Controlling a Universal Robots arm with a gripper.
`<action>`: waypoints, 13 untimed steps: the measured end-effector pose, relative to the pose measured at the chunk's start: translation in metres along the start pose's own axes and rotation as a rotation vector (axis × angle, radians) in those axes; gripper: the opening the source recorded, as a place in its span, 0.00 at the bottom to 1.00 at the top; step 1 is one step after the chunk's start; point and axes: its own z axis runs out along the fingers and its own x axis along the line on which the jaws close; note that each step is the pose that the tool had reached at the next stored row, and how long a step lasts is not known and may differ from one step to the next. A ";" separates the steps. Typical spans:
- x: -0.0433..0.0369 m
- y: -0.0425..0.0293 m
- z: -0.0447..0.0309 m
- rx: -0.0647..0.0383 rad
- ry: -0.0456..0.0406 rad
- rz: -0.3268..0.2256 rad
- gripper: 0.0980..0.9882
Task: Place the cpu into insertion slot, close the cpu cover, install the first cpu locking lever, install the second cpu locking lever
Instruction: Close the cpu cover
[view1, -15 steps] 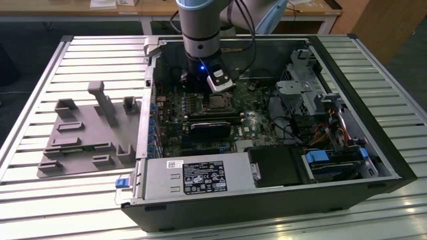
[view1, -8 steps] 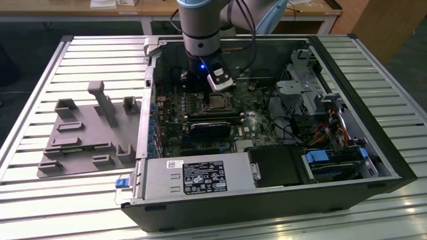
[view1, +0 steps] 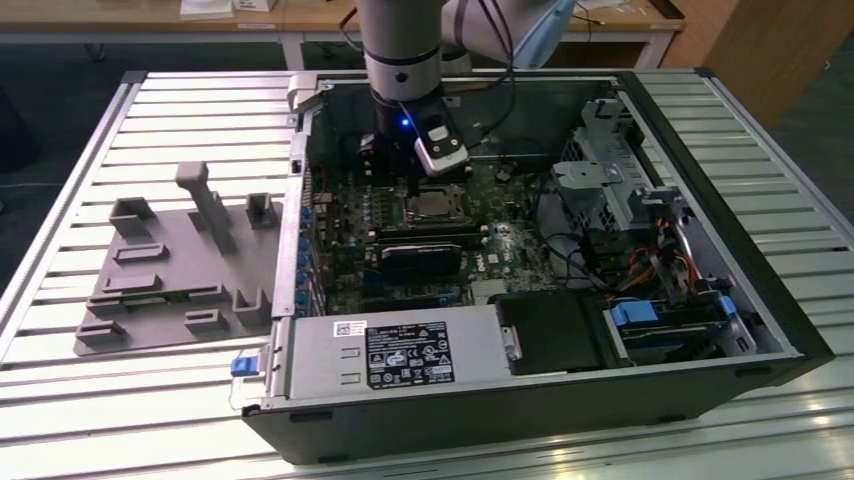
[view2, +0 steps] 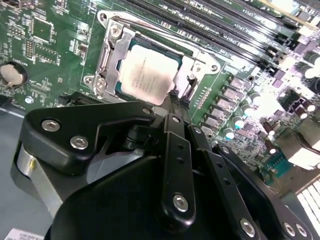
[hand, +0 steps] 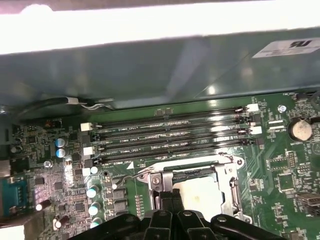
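Observation:
The cpu, a pale square chip, lies in the insertion slot on the green board; it also shows as the cpu in the first wrist view. The silvery cpu cover lies flat around it, the chip showing through its window. A thin wire locking lever runs along one side of the socket. My gripper is shut, its black fingertips pressed together at the socket's edge beside a small metal hook. In the exterior view the gripper hangs just above the socket.
The board sits inside an open black computer case. Long memory slots run beside the socket, and capacitors stand nearby. A power supply and drive cage flank the board. A grey fixture plate lies at the exterior view's left.

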 end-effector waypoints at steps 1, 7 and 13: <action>0.0000 0.0001 -0.0006 0.000 0.0001 0.000 0.00; -0.0001 0.0001 -0.0008 0.010 -0.0012 -0.002 0.00; 0.0000 -0.0001 0.0009 0.006 0.0036 -0.061 0.00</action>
